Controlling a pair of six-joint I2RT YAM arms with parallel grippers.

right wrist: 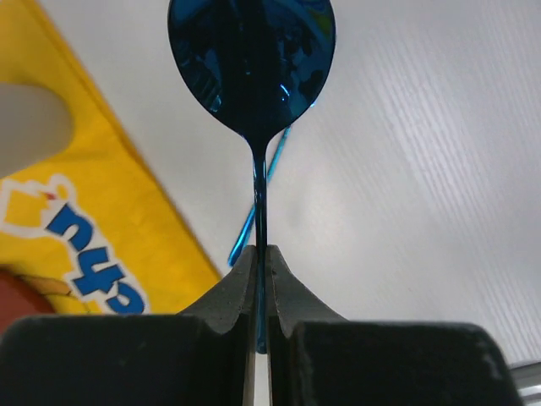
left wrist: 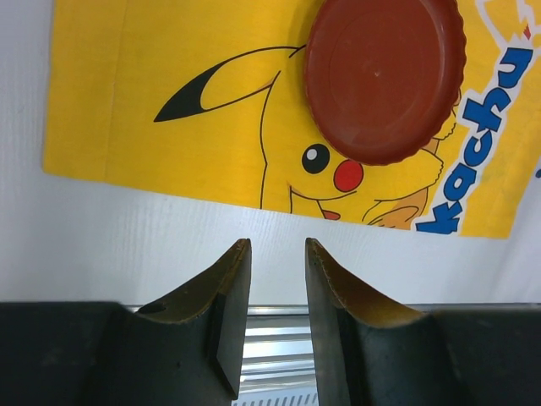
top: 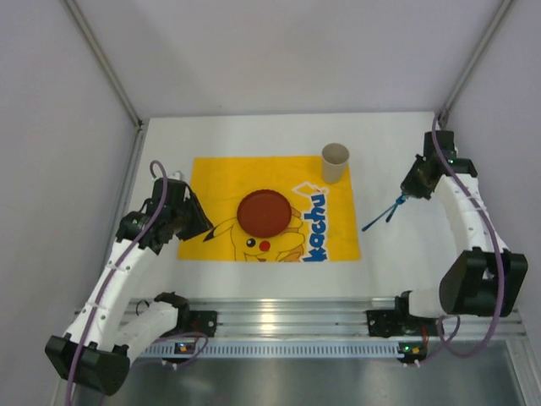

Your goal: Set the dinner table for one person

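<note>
The white dinner table (top: 389, 139) carries a yellow Pikachu mat (top: 211, 178) with a dark red plate (top: 263, 213) in its middle and a beige cup (top: 335, 162) at its far right corner. My right gripper (top: 407, 194) hovers right of the mat, shut on the handle of a shiny blue spoon (right wrist: 251, 63); its fingers (right wrist: 241, 279) pinch the handle with the bowl pointing away. A second thin blue utensil (top: 376, 220) lies on the table below it. My left gripper (left wrist: 277, 245) is open and empty over bare table near the mat's front left edge.
The plate (left wrist: 385, 76) and mat (left wrist: 110, 110) fill the upper left wrist view. An aluminium rail (top: 279, 317) runs along the near table edge. Grey walls enclose the left, right and back. The cup shows blurred at the right wrist view's left edge (right wrist: 30, 127).
</note>
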